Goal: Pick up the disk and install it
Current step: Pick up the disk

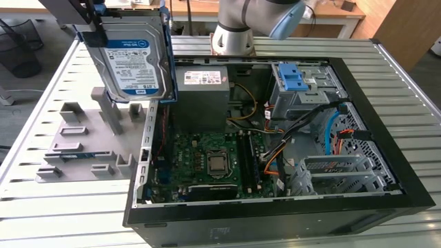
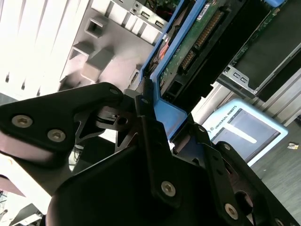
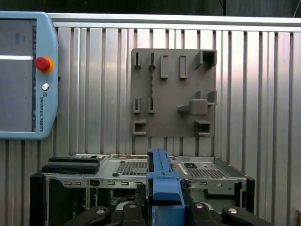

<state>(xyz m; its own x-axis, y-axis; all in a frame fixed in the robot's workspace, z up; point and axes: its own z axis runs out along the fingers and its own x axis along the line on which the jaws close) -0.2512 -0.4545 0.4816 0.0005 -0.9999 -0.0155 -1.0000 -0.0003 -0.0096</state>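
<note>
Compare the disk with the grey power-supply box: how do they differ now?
The disk hangs upright in mid-air in the pincer; the power-supply box sits inside the computer case. The disk has a blue frame; the box has none. Both carry a printed label.

The exterior view looks steeply down, fairly near, on the open computer case [image 1: 276,209], with the grey fixture plate [image 1: 82,150] at the case's nine o'clock. Both wrist views look past the gripper [image 3: 162,207], the first from high above and the second close and oblique. They share the plate, the case and the teach pendant [image 3: 23,75].
</note>
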